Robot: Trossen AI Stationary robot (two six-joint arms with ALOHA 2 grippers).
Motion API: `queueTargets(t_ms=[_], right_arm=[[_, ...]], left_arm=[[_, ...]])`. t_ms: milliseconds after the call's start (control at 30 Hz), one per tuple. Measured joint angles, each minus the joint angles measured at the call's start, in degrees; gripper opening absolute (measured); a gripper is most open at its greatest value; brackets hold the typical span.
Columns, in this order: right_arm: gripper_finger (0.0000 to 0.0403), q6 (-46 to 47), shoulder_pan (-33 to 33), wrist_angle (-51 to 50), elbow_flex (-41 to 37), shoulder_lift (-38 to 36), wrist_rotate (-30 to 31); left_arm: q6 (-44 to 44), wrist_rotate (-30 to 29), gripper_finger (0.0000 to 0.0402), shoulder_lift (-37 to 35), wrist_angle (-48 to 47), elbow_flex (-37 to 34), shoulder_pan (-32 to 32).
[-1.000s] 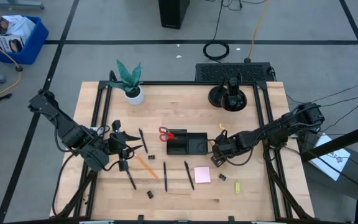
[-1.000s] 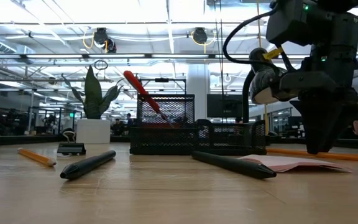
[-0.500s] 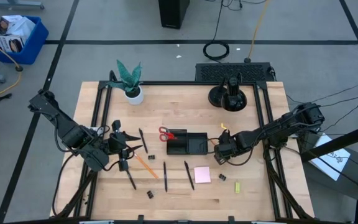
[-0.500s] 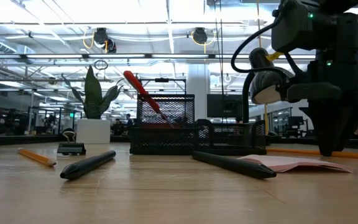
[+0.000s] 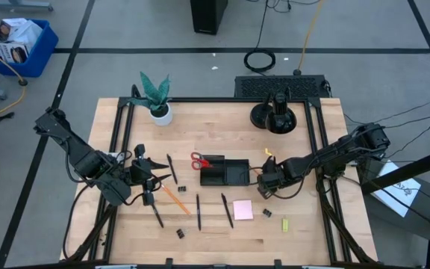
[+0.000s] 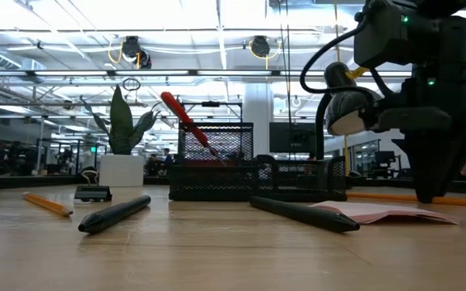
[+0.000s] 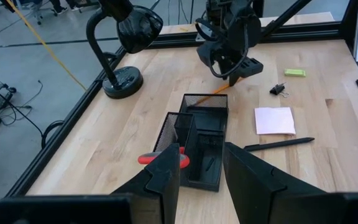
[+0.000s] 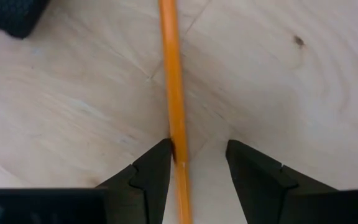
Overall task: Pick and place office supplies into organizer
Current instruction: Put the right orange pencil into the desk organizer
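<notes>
My right gripper [image 8: 199,146] points down, open, just right of the black organizer [image 5: 226,172]. Its fingers straddle an orange pencil [image 8: 171,74] that lies flat on the table. My left gripper [image 7: 202,149] hangs open above the table's left side with nothing between its fingers. Red-handled scissors [image 6: 186,120] stick slanting out of the organizer's left end. On the table in front of the organizer lie black pens [image 5: 198,211], another orange pencil [image 5: 175,199], a pink pad [image 5: 242,210], binder clips [image 5: 180,233] and a yellow-green piece [image 5: 285,224]. My right gripper stands over the orange pencil from above, its fingers across the pencil. The shaft [image 8: 176,140] runs right beside one fingertip [image 8: 160,155]; whether that finger touches it I cannot tell. The pencil lies on the table.
A potted plant [image 5: 156,97] stands at the far left, a round black stand base [image 5: 275,116] at the far right. Black frame rails [image 5: 321,149] run along the table's sides. Bare wood lies behind the organizer and at the near right.
My right gripper has tipped a little, and its fingertips have swung slightly toward the table's right edge. It stays low over the pencil with the gap between its fingers unchanged.
</notes>
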Motion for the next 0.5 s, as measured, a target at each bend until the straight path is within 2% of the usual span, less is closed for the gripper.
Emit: queueTargets(t_ms=[500], right_arm=[[0.0153,-6.8,0.0,3.1,0.0,-0.1,0.3]], left_arm=[[0.0,0.0,0.0127,0.0,0.0,0.0,0.0]])
